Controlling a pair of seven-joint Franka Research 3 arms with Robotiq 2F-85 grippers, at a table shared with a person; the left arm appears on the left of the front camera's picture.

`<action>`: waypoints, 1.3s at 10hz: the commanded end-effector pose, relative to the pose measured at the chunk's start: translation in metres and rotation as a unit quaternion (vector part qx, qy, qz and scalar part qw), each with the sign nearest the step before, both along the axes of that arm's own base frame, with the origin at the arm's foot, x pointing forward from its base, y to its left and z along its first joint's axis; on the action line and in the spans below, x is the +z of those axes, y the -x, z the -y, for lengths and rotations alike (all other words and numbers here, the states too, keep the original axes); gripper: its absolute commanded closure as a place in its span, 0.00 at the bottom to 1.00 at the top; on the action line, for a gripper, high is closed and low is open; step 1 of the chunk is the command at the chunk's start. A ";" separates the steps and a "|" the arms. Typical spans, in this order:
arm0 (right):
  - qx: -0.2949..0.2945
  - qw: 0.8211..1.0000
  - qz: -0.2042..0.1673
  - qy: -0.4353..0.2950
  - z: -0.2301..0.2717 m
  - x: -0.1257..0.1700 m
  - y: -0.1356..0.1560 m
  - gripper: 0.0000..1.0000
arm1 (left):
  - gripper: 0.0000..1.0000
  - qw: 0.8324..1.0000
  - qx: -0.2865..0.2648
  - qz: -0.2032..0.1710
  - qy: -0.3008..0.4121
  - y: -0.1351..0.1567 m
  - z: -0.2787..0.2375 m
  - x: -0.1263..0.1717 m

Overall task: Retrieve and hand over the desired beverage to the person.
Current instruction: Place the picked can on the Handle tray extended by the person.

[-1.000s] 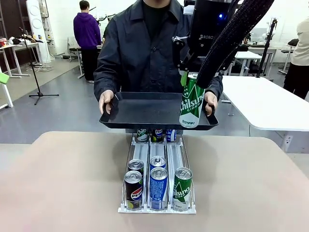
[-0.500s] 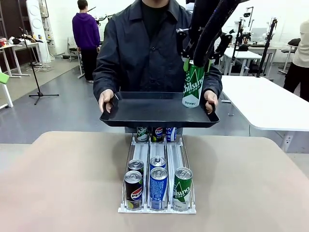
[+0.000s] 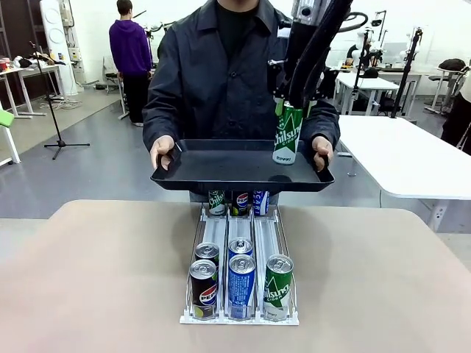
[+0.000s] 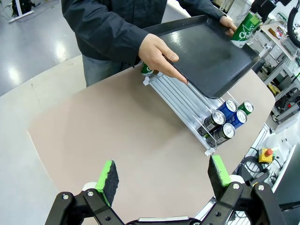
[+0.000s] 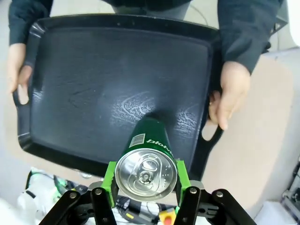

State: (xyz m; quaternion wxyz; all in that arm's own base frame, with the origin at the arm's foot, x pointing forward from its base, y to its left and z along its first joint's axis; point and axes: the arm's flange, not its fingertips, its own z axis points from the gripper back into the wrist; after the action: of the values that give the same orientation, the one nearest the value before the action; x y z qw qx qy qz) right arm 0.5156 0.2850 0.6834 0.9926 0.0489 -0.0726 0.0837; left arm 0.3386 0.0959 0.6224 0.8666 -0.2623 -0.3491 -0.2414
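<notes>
The person (image 3: pixel 221 73) in a dark navy jacket holds a black tray (image 3: pixel 221 173) by both side handles, above the far end of the can rack. My right gripper (image 3: pixel 288 110) is shut on a green Chilsung can (image 3: pixel 287 134), whose base sits at or just above the tray's right part. In the right wrist view the green can (image 5: pixel 146 164) stands between the green pads, over the tray (image 5: pixel 93 84). My left gripper (image 4: pixel 161 176) hangs open above the table, holding nothing; there the tray (image 4: pixel 206 51) and the green can (image 4: pixel 244 29) show farther off.
A white three-lane rack (image 3: pixel 241 272) on the tan table (image 3: pixel 88 279) holds several cans: Pepsi, blue and green ones at its front, more at its far end under the tray. White tables stand at the right. A figure in a purple hoodie stands far back.
My right gripper carried the green can away from the camera and down, from in front of the tray to over its right part. The tray stayed nearly still.
</notes>
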 end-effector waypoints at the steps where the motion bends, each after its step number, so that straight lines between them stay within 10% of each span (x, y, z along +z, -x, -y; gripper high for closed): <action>1: 0.015 1.000 -0.005 -0.008 -0.004 -0.005 -0.004 0.42 | 0.00 1.000 -0.010 0.007 0.001 0.000 -0.002 -0.001; 7: 0.017 0.999 -0.032 0.001 -0.012 -0.027 -0.013 0.42 | 0.00 1.000 -0.010 0.007 0.001 0.000 -0.002 -0.001; 8: 0.018 0.999 -0.037 -0.003 -0.012 -0.026 -0.013 0.00 | 0.00 1.000 -0.010 0.007 0.001 0.000 -0.002 -0.001; 13: 0.021 0.999 -0.038 0.001 -0.015 -0.027 -0.012 0.00 | 0.00 1.000 -0.010 0.007 0.001 0.000 -0.002 -0.001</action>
State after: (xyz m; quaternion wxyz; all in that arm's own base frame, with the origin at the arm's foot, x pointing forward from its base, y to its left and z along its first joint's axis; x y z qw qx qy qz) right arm 0.5257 0.2977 0.6531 0.9933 0.0476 -0.0443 0.0955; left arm 0.3386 0.0958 0.6224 0.8666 -0.2625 -0.3492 -0.2414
